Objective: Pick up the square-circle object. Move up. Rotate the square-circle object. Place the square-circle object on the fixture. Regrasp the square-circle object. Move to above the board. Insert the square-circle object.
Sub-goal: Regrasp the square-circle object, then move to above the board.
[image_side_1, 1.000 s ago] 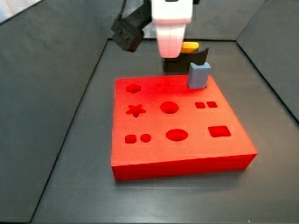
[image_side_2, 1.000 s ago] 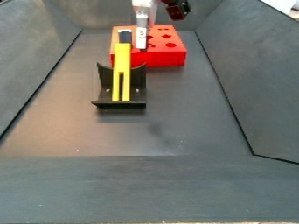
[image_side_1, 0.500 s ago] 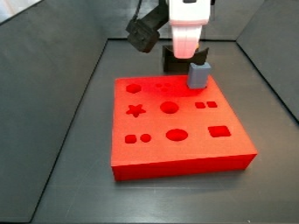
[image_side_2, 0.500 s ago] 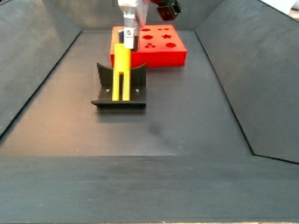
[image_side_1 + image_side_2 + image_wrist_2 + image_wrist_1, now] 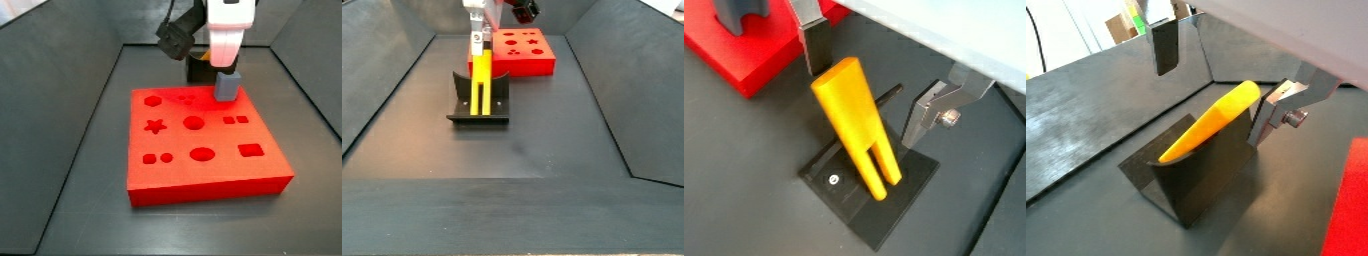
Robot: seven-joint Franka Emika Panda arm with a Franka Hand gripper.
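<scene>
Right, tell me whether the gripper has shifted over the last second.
Yes. In a side view the gripper has slid a little sideways over the top of the square-circle object, which stands on the fixture. Its fingers straddle the bar, open.

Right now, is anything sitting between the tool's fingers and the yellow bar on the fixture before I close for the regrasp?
Nothing visible does. In both wrist views the tool is open, one finger on each side of the square-circle object, which leans on the fixture. The gaps beside the bar look clear; the pale blue-grey block stands away on the board.
</scene>
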